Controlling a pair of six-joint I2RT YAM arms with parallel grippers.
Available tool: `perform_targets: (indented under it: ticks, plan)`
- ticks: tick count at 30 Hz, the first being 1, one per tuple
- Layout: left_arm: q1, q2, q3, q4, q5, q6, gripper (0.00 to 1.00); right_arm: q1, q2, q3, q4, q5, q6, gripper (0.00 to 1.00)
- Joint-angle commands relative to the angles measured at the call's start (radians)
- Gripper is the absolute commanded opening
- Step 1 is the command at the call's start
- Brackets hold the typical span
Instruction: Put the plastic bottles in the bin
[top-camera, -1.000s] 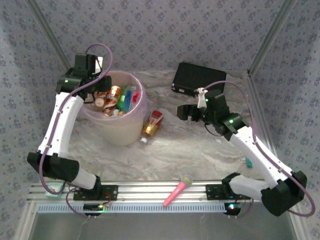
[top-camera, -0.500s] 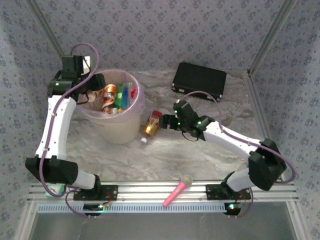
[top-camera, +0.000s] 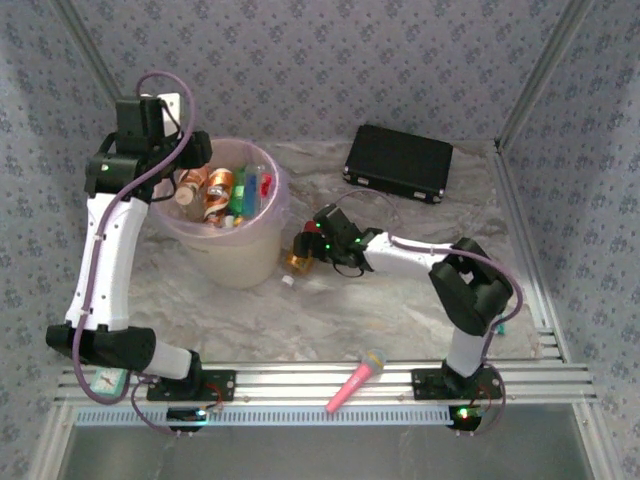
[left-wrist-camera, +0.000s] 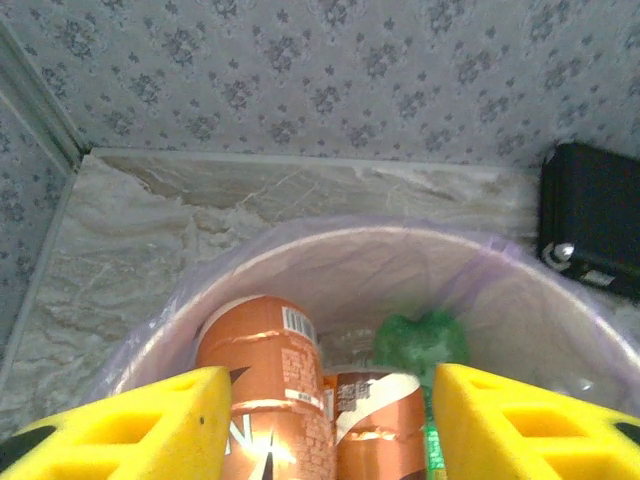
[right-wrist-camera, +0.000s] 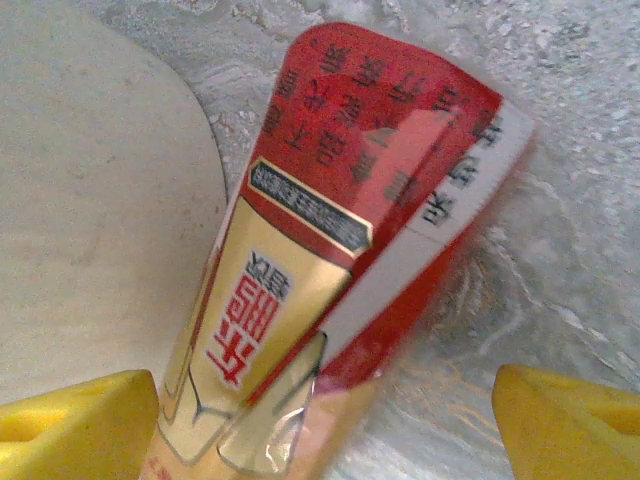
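Just beside bin (top-camera: 240, 262), bottle (right-wrist-camera: 300, 250); beyond, case (top-camera: 400, 162).

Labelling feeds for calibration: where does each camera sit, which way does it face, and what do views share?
Top external: above, behind the robot, looking down on both arms and the bin.
Left wrist: above the bin, looking in at orange-brown bottles; left claw fingers show.
Right wrist: near the table, facing a red-labelled bottle; right claw fingers show.
Shared: all show the bin.

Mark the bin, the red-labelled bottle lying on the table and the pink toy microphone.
bin (top-camera: 243, 262): top external view, its pale outer wall.
red-labelled bottle (right-wrist-camera: 335, 205): right wrist view, middle of its label.
pink toy microphone (top-camera: 350, 388): top external view, its pink handle.
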Motion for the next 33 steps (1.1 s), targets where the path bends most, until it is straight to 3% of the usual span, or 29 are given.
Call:
perform_targets:
  ticks: [1, 9, 18, 24, 29, 33]
  plan:
    - [-0.006, -0.019, -0.058, -0.041, -0.052, 0.033, 0.50, 0.003, 0.047, 0.039, 0.005, 0.018, 0.035, 0.89]
    - [-0.006, -0.095, -0.231, -0.023, -0.079, -0.001, 0.34, -0.022, 0.058, 0.034, -0.099, 0.062, -0.014, 0.85]
    - [-0.007, -0.132, -0.355, 0.029, -0.030, -0.055, 0.31, -0.137, -0.111, -0.092, -0.224, 0.111, -0.090, 0.86]
    - [-0.024, -0.152, -0.411, 0.060, -0.006, -0.091, 0.30, -0.187, -0.234, -0.104, -0.309, 0.113, -0.162, 0.94]
    - [-0.047, -0.156, -0.412, 0.067, -0.017, -0.100, 0.39, -0.141, -0.299, -0.081, -0.390, 0.179, -0.110, 1.00]
    - [-0.047, -0.159, -0.355, 0.072, -0.036, -0.092, 0.53, -0.102, -0.287, -0.113, -0.335, 0.173, -0.021, 1.00]
